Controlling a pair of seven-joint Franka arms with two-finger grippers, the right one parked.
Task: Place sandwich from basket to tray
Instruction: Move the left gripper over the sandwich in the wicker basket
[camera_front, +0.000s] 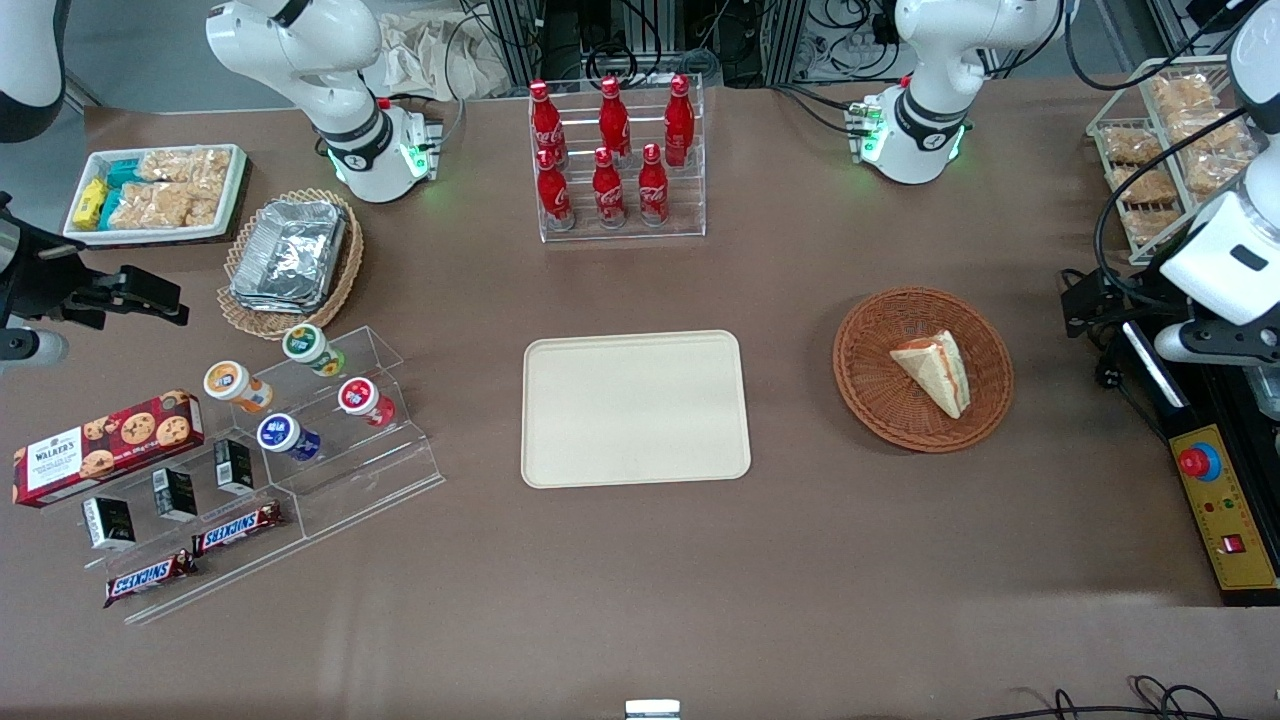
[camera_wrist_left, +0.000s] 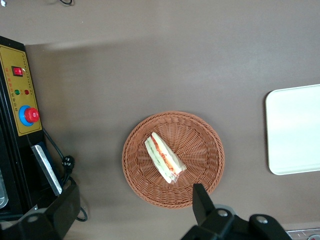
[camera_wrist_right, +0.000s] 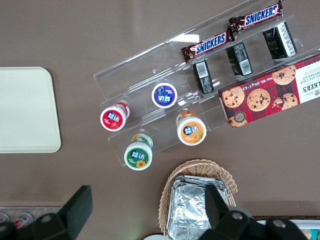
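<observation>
The sandwich (camera_front: 935, 370) (camera_wrist_left: 164, 157), a white-bread wedge with pink, orange and green filling, lies in the reddish-brown wicker basket (camera_front: 868, 395) (camera_wrist_left: 200, 145). The cream tray (camera_front: 635, 408) (camera_wrist_left: 295, 130) sits bare at the table's middle, beside the basket. My left gripper (camera_front: 1088, 300) (camera_wrist_left: 135, 194) hangs well above the table beside the basket, toward the working arm's end. It is open, its black fingers (camera_wrist_left: 200, 200) spread wide, holding nothing and touching nothing.
A yellow control box with a red button (camera_front: 1215, 500) (camera_wrist_left: 22, 90) and cables lies by the gripper. A rack of red bottles (camera_front: 615, 160) stands farther from the camera than the tray. A wire rack of snacks (camera_front: 1170, 150) is at the working arm's end.
</observation>
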